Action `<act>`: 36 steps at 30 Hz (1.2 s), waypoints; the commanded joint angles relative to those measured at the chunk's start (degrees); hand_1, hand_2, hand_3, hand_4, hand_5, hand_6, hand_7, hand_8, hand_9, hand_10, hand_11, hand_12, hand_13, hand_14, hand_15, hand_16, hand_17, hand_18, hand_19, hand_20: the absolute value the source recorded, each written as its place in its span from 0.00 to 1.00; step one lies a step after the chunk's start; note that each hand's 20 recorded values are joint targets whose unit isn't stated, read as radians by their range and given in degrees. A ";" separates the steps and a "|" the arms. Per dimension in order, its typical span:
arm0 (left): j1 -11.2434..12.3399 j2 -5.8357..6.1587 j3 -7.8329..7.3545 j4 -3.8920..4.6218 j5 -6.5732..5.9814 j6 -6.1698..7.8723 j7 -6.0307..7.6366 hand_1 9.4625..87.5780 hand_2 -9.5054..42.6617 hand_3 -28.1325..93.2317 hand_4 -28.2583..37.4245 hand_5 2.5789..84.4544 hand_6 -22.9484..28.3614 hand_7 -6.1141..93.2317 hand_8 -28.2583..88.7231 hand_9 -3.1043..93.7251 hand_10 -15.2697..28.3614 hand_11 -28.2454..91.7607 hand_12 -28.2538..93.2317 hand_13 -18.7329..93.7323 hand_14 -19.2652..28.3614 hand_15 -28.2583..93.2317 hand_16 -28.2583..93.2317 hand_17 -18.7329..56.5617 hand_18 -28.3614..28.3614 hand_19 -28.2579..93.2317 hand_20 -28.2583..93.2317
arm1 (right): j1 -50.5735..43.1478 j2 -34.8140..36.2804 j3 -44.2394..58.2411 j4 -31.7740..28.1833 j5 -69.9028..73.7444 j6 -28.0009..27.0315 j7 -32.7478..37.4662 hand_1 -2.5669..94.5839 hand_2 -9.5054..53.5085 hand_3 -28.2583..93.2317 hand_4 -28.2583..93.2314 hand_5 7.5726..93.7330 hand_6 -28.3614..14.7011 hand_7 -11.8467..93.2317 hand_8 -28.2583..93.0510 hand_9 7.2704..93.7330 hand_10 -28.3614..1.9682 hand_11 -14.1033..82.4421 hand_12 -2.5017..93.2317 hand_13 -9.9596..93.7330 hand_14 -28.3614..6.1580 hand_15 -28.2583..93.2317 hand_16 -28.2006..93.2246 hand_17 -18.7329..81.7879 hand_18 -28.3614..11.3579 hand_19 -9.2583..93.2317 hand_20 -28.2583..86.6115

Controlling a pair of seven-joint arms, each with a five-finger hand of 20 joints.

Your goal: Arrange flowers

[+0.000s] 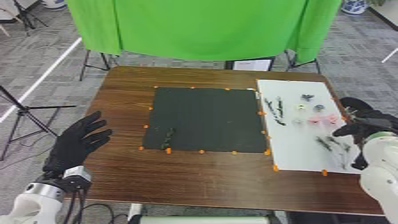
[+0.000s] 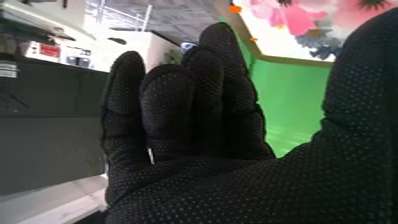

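Sprig (image 1: 168,138) lies on black mat (image 1: 209,117); left hand (image 1: 71,146), loosely spread, and right hand (image 1: 366,124), straight-fingered near pink flowers (image 1: 332,119) on white paper (image 1: 289,146), look empty; picking another stem seems the step, next needing a gentle pinch.

I can't read any word, number or sign from here. In the head view, a pale sheet (image 1: 252,65) beyond the table's (image 1: 213,187) far edge has faint marks — too small to make out. The right wrist view gives me a striped white label (image 2: 8,69) on something dark — illegible to me too.
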 commanded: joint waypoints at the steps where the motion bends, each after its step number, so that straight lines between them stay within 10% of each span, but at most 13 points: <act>1: 0.97 -0.64 -0.40 -0.37 0.31 0.26 -0.44 0.21 0.10 0.82 0.00 0.33 0.55 0.29 0.14 0.29 0.65 0.47 0.35 0.37 0.78 0.58 0.19 0.15 0.90 0.62 0.28 | -2.98 -0.43 1.91 -1.04 0.95 -1.55 1.02 0.22 0.00 0.89 0.00 0.58 0.55 0.53 0.13 0.59 0.43 0.78 0.48 0.65 0.44 0.93 0.47 0.42 0.20 0.83 0.56; 29: 0.82 0.27 0.35 0.02 -0.52 0.71 0.06 0.21 0.10 0.82 0.00 0.33 0.55 0.29 0.14 0.29 0.65 0.47 0.35 0.37 0.78 0.58 0.19 0.15 0.90 0.62 0.28 | -4.00 -1.76 -1.43 0.69 1.56 2.90 1.54 0.31 0.00 0.91 0.00 0.65 0.59 0.55 0.13 0.67 0.53 0.78 0.48 0.71 0.49 0.92 0.48 0.46 0.22 0.85 0.54; 36: 0.29 0.42 0.53 0.35 -0.42 0.25 -0.22 0.21 0.10 0.82 0.00 0.33 0.55 0.29 0.14 0.29 0.65 0.47 0.35 0.37 0.78 0.58 0.19 0.15 0.90 0.62 0.28 | -4.16 -1.95 -0.87 2.00 5.72 5.06 1.59 0.41 0.00 0.87 0.00 0.64 0.60 0.54 0.34 0.69 0.56 0.79 0.47 0.72 0.52 0.92 0.48 0.48 0.23 0.86 0.53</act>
